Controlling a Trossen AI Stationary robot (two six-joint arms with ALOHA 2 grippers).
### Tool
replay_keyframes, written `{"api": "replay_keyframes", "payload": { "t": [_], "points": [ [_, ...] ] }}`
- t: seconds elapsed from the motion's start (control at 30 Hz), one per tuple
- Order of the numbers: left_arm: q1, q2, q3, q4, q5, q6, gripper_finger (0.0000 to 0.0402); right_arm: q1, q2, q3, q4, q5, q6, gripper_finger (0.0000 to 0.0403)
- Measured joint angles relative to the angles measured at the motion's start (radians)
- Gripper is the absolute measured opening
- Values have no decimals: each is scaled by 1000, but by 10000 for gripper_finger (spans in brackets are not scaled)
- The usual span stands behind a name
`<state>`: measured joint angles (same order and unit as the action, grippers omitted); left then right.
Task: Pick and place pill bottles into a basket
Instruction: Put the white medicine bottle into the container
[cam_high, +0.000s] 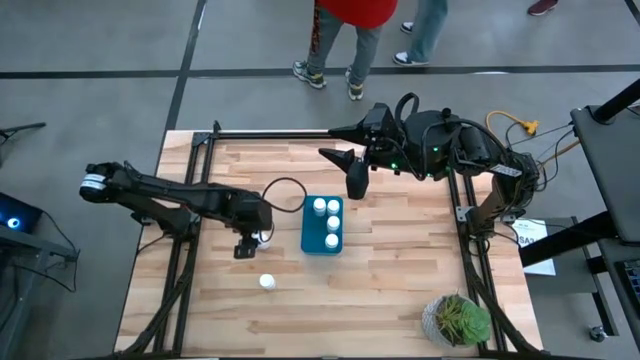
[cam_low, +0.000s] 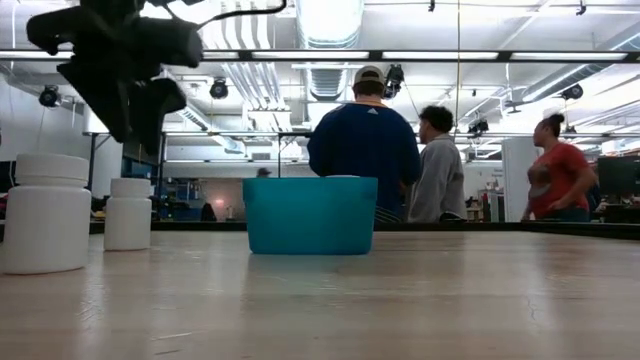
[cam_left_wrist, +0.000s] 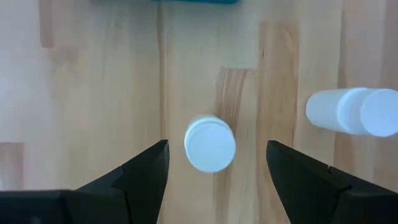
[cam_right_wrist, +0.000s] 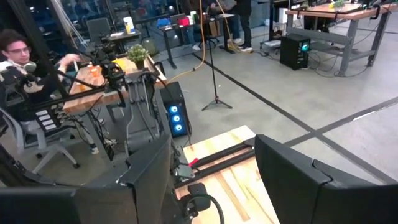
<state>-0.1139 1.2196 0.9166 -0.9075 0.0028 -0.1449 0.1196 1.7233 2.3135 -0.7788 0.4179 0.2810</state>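
Observation:
A teal basket (cam_high: 309, 232) stands at mid-table with several white pill bottles (cam_high: 332, 223) inside; it also shows in the low view (cam_low: 310, 214). Two bottles stand upright on the table to its left: one (cam_high: 264, 238) under my left gripper, one (cam_high: 267, 282) nearer the near edge. My left gripper (cam_high: 250, 243) is open and hovers above the first bottle (cam_left_wrist: 210, 144), pointing down, with a finger on either side and clear of it. The low view shows the gripper (cam_low: 120, 70) well above that bottle (cam_low: 130, 213). My right gripper (cam_high: 352, 168) is open and empty, raised beyond the basket's far side.
A potted plant (cam_high: 457, 318) stands at the near right corner. A black cable loop (cam_high: 285, 195) lies left of the basket. People stand on the floor beyond the far edge (cam_high: 340, 40). The second loose bottle shows in the left wrist view (cam_left_wrist: 354, 112).

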Motion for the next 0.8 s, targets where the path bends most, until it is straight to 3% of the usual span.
{"api": "replay_keyframes", "payload": {
  "t": [0.8],
  "points": [
    [0, 23, -174, 181, 43, -74, 251, 0, 0, -4, 8, 1, 5, 224]
  ]
}}
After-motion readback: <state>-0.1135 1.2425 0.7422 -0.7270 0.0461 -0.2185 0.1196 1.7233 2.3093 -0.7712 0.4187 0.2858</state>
